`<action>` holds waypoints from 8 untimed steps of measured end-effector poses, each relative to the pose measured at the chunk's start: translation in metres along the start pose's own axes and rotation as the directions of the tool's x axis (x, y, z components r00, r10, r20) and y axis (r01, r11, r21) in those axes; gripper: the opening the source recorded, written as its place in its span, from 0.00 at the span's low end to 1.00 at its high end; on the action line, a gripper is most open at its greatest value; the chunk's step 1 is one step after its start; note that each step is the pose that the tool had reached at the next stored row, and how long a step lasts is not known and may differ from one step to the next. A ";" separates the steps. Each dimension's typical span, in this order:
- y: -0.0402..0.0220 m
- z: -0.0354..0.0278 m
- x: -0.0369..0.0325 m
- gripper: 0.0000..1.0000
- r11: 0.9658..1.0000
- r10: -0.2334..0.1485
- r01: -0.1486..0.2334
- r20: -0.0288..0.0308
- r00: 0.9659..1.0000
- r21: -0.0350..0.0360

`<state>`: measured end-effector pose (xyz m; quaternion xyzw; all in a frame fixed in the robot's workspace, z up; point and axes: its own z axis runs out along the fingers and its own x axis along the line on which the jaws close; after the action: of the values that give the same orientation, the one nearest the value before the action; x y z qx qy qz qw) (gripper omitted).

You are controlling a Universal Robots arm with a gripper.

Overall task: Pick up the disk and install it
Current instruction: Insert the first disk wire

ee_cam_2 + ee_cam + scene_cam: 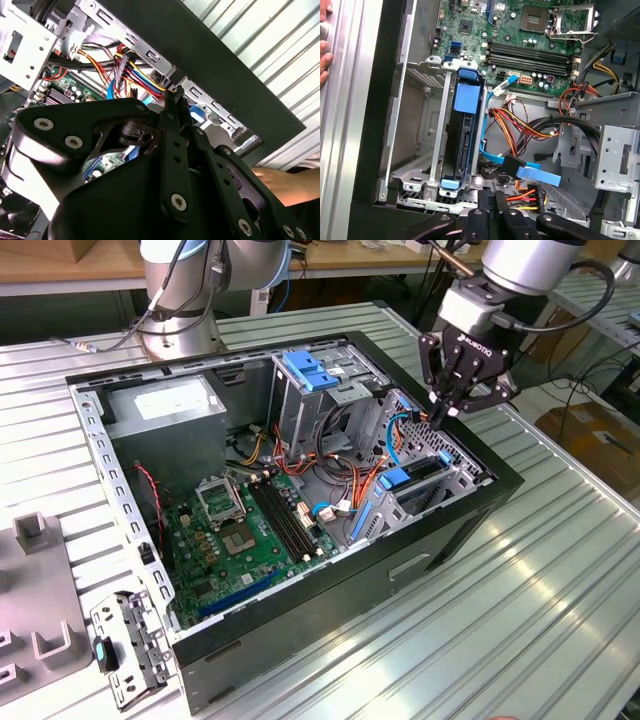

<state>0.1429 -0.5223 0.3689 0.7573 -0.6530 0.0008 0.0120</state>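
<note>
Right, the gripper hovers with jaws nearly closed, most likely on something thin, just above the drive cage; the disk sits slotted inside it, apart from them.

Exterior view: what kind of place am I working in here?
Probably a robotics lab or test workshop. An open computer case lies on a ribbed aluminium table, another robot arm's base stands behind it, and wooden benches with cables run along the back.

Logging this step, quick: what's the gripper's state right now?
Gripper: nearly shut, most likely holding something thin, fingertips slightly apart above the drive bay where the disk sits in its slot.
</note>
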 end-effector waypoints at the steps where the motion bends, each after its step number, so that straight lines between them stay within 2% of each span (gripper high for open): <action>1: 0.0007 0.0000 0.0000 0.17 1.000 0.001 -0.001 0.000 1.000 0.000; 8: 0.0008 -0.0001 -0.0001 0.17 1.000 0.000 0.000 0.000 1.000 0.000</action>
<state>0.1421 -0.5223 0.3690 0.7571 -0.6532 0.0009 0.0121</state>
